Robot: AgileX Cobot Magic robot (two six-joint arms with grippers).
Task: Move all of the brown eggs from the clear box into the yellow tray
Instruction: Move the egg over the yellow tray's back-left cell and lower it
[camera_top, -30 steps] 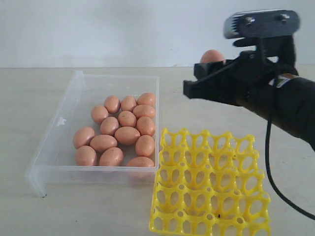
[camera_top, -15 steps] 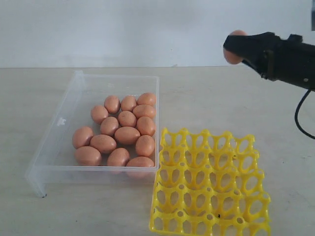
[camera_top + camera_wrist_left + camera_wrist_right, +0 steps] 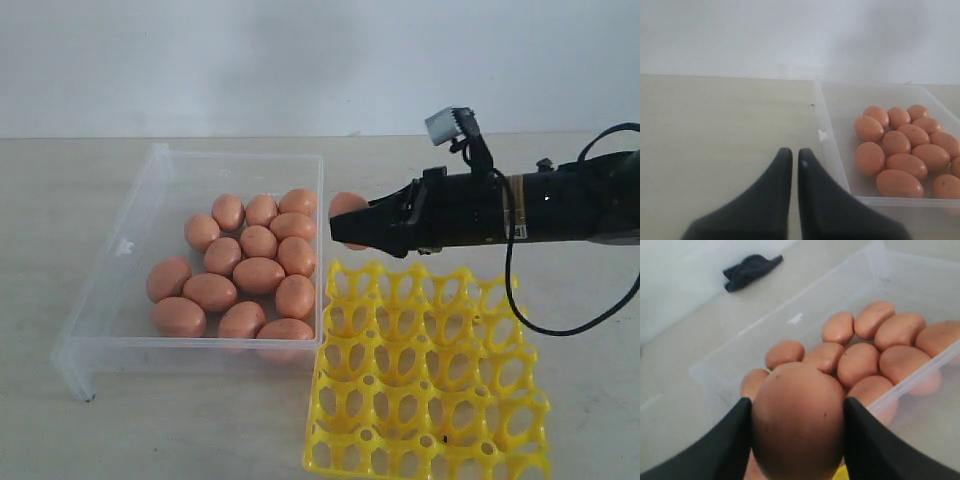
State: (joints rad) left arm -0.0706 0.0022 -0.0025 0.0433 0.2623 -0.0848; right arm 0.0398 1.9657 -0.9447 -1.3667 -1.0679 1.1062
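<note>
The exterior view shows the right gripper [image 3: 352, 228] reaching in level from the right, its jaws pinching a held egg [image 3: 345, 206] in the air just beside the clear box's [image 3: 128, 245] right wall, above the yellow tray's [image 3: 430, 400] far left corner. The right wrist view adds the grip itself: one black jaw on each side of that egg, with the other brown eggs [image 3: 258, 242] clustered in the box below, and a dark object [image 3: 751, 269] on the counter [image 3: 60, 440] beyond, too blurred to name. Only the left wrist view shows the left gripper [image 3: 791, 161], jaws pressed together, over bare counter beside the box.
</note>
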